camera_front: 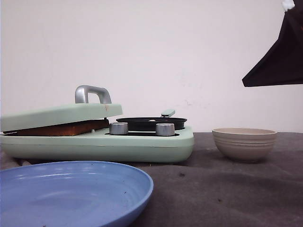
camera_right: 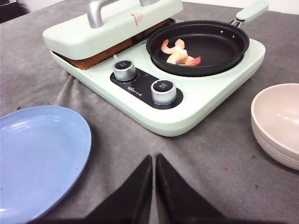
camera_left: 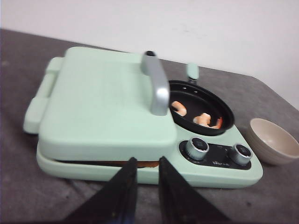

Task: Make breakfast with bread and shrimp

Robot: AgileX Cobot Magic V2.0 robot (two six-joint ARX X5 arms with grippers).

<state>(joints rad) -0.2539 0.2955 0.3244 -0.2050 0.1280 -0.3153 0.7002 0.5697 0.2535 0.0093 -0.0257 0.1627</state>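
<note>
While bread [camera_right: 100,58] toasts, shrimp [camera_right: 180,54] in pan [camera_right: 219,44]

Plain white wall [camera_front: 165,52] fills the view toward 12 o'clock; dark grey cloth-covered table [camera_front: 227,189] below, evenly lit.

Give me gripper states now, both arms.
Left gripper: jaws slightly apart, holding nothing.
Right gripper: jaws shut, holding nothing.
</note>
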